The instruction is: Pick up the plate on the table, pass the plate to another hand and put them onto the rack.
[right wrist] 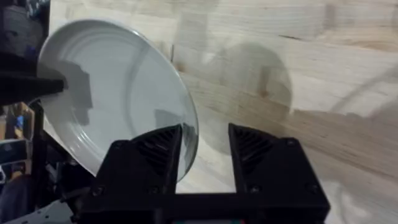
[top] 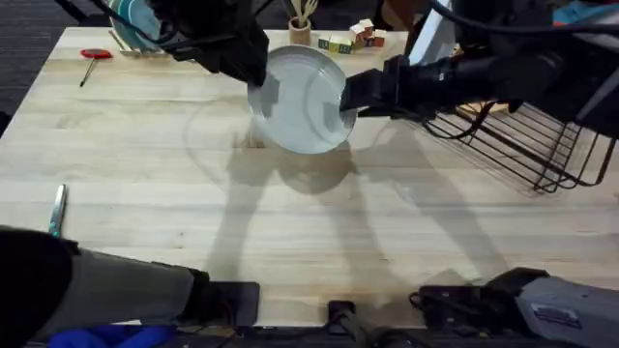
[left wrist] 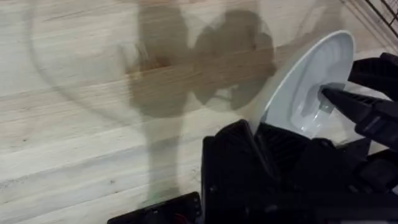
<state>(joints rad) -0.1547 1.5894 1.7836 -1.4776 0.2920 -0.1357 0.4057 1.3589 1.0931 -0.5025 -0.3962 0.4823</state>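
Overhead, the plate point(top: 302, 100) hangs in the air above the far middle of the table point(top: 145, 193), its shadow on the wood just below it. The left gripper point(top: 261, 89) pinches the plate's left rim, and the right gripper point(top: 350, 97) meets the opposite rim from the right. The black wire rack point(top: 542, 145) sits at the table's right edge, apart from the plate. A red-handled tool point(top: 94, 58) lies at the far left, a pen point(top: 57, 210) near the left edge, and small blocks point(top: 348, 39) along the far edge.

In the left wrist view, the plate point(left wrist: 305, 87) stands tilted on edge with the left gripper point(left wrist: 267, 146) closed on its lower rim; the other arm's finger point(left wrist: 357, 106) touches its face.

In the right wrist view, the right gripper point(right wrist: 204, 146) is spread, the plate's point(right wrist: 112, 93) rim lying against one finger point(right wrist: 158, 149) with a gap to the other; the left arm's finger point(right wrist: 31, 84) grips the far rim.
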